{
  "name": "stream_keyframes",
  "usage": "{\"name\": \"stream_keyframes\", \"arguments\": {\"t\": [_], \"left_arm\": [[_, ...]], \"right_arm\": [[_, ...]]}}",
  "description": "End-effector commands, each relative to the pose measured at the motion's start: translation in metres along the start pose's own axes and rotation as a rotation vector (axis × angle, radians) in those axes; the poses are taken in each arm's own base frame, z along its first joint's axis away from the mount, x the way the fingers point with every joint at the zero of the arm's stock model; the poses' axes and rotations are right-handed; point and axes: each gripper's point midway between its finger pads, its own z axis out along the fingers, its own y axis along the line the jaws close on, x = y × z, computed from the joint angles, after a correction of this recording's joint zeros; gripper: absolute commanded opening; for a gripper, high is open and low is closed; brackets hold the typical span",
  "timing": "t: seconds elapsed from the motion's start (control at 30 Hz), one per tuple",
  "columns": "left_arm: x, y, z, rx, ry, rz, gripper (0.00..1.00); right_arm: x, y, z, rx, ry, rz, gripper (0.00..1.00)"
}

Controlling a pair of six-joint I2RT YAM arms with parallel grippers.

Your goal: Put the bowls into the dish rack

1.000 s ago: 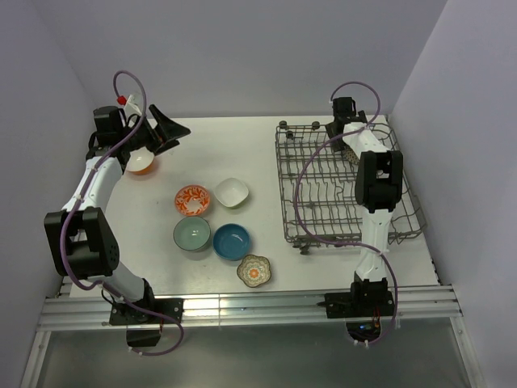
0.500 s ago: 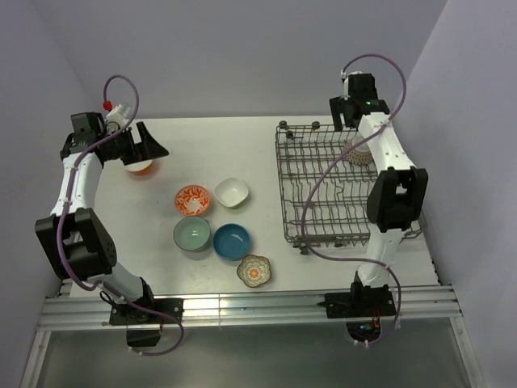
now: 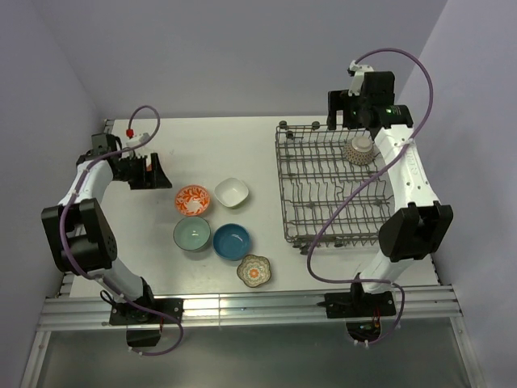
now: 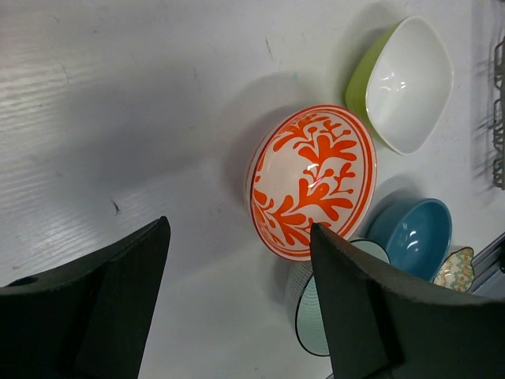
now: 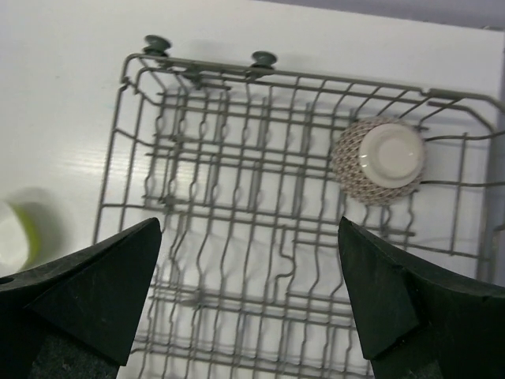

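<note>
The dish rack point(image 3: 284, 190) stands on the right of the table. A grey patterned bowl point(image 3: 359, 149) rests upside down in its far right corner. My right gripper point(image 3: 346, 111) hovers open above the rack's back edge; in the right wrist view it point(image 5: 248, 225) has wire rack point(image 5: 201, 73), that bowl point(image 5: 379, 162), white table top and the edge of the white squarish bowl in sight. My left gripper point(image 3: 157, 175) is open and empty, low at the table's left. The orange-white bowl point(image 4: 312, 181) lies just ahead of it point(image 4: 237, 229). Nearby sit the white squarish bowl point(image 3: 231, 191), the pale teal bowl point(image 3: 192, 234), the deep blue bowl point(image 3: 232, 241) and the floral bowl point(image 3: 254, 271).
The bowls on the table cluster between the left arm and the rack's left wall. In the left wrist view the white bowl point(image 4: 406, 83) shows a green outside, and the blue bowl point(image 4: 414, 233) and teal bowl point(image 4: 316, 324) lie beyond the right finger. Purple walls close in the back and sides.
My left arm has swung from the back left corner down towards the orange-white bowl, covering an orange bowl there. My right arm has lifted back off the rack, uncovering the grey bowl.
</note>
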Motion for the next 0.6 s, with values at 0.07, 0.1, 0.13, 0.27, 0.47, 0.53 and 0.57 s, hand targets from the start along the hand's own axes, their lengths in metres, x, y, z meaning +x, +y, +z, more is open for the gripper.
{"name": "stream_keyframes", "arguments": {"t": [0.07, 0.1, 0.13, 0.27, 0.47, 0.53, 0.57], "left_arm": [[0.01, -0.007, 0.025, -0.012, 0.037, 0.049, 0.76], [0.012, -0.008, 0.029, -0.017, 0.045, 0.051, 0.76], [0.018, -0.01, 0.036, -0.014, 0.067, 0.049, 0.75], [0.026, -0.012, 0.053, -0.02, 0.101, 0.032, 0.72], [0.031, -0.013, 0.076, -0.017, 0.157, 0.014, 0.62], [0.037, -0.013, 0.084, -0.031, 0.187, 0.02, 0.58], [0.039, -0.011, 0.086, -0.04, 0.194, 0.014, 0.55]], "right_arm": [[0.001, 0.027, -0.022, -0.117, -0.014, 0.067, 1.0], [0.003, 0.029, -0.022, -0.123, -0.01, 0.07, 1.0], [0.005, 0.029, -0.022, -0.126, -0.005, 0.072, 1.0], [0.006, 0.035, -0.028, -0.154, -0.009, 0.08, 1.0], [0.007, 0.046, -0.036, -0.202, -0.017, 0.132, 1.0], [0.009, 0.046, -0.036, -0.202, -0.017, 0.134, 1.0], [0.009, 0.045, -0.036, -0.196, -0.022, 0.133, 1.0]]}}
